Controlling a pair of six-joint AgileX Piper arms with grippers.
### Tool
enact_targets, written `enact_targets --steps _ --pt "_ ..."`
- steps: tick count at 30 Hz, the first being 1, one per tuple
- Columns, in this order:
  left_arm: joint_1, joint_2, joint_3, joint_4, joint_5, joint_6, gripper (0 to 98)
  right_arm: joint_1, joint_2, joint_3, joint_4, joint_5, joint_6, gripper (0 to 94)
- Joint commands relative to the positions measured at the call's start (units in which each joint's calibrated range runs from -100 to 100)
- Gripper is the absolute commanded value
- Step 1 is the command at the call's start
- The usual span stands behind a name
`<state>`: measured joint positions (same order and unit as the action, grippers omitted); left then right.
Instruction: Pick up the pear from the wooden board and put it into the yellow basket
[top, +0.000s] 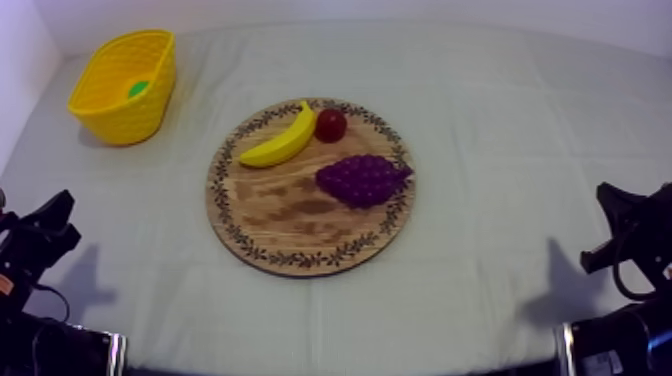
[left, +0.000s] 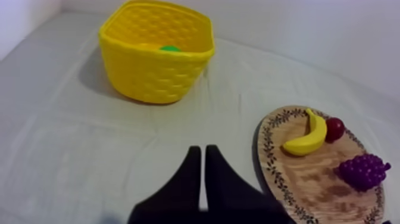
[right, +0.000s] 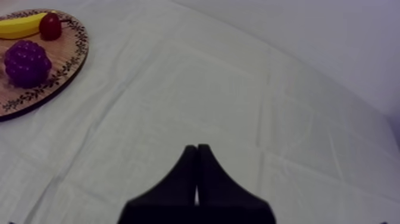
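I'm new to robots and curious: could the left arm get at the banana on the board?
Probably yes. Only bare cloth lies between the left gripper and the wooden board, and the banana lies uncovered, the small red fruit beside its tip. The shut fingers would need opening first.

Closed right tool (right: 197, 149) over cloth (right: 238, 89) near board (right: 66, 58).

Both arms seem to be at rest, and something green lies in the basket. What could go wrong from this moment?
1. The green thing in the yellow basket is mostly hidden by its wall. It is probably the pear, but a check could misjudge it.
2. The wooden board holds just a banana, a small red fruit and grapes, so a pick there would likely take a wrong fruit.
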<state>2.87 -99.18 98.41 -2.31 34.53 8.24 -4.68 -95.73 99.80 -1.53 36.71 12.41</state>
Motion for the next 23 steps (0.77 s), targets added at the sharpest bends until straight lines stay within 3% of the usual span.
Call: enact_targets --steps 1,9,23 --pt "0.0 -0.4 -0.1 -0.04 0.9 -0.4 0.1 0.0 0.0 0.0 0.0 0.0 0.2 0.2" --pt "-0.2 -0.8 0.2 -0.09 1.9 2.3 0.1 0.0 0.0 0.0 0.0 0.0 0.2 0.2" --pt "-0.2 -0.8 0.2 -0.11 1.9 2.6 0.1 0.1 0.0 0.0 0.0 0.0 0.2 0.2"
